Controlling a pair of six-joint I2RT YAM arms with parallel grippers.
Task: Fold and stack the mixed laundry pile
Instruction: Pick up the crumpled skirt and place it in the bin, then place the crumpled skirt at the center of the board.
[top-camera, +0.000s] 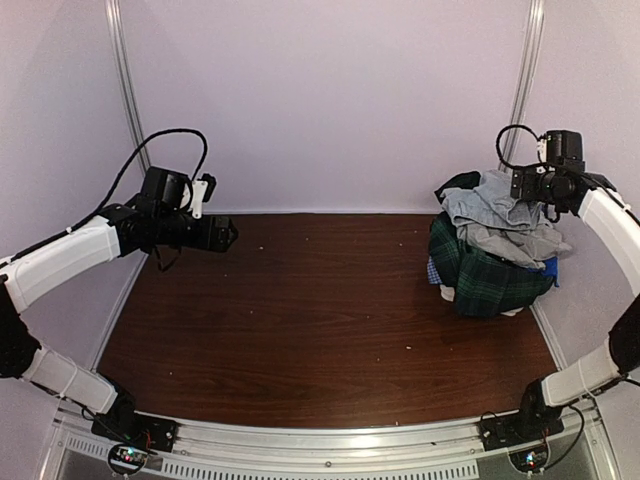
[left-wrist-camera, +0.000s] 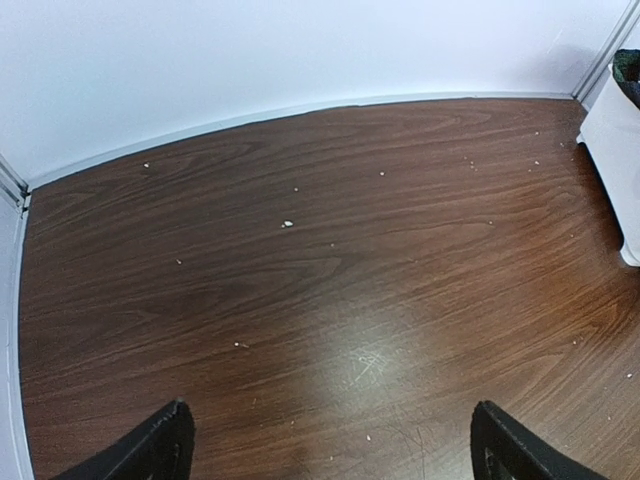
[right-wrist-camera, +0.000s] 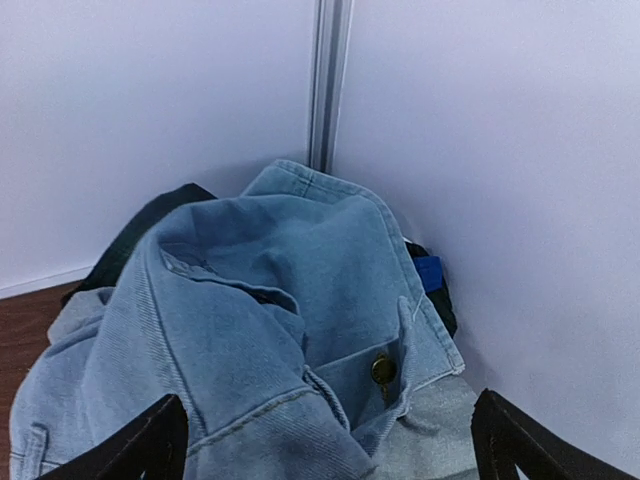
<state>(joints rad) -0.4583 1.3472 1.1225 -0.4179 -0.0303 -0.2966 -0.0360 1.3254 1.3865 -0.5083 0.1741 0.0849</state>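
Note:
The mixed laundry pile (top-camera: 490, 255) is heaped in the back right corner of the table: dark green-navy plaid below, grey pieces on top, bits of bright blue and white at the edges. My right gripper (top-camera: 518, 186) hovers at the top of the pile, open and empty. In the right wrist view its two fingers (right-wrist-camera: 160, 445) straddle a light blue denim garment (right-wrist-camera: 260, 300) with a brass button (right-wrist-camera: 383, 368). My left gripper (top-camera: 226, 236) is open and empty above the table's far left, far from the pile. Only bare wood shows between its fingers (left-wrist-camera: 160, 448).
The dark wood table (top-camera: 300, 310) carries small white specks. White walls close the back and sides, with metal posts (top-camera: 525, 70) in the corners. The pile leans against the right wall (right-wrist-camera: 500, 200). The arm bases sit on the near rail (top-camera: 320, 445).

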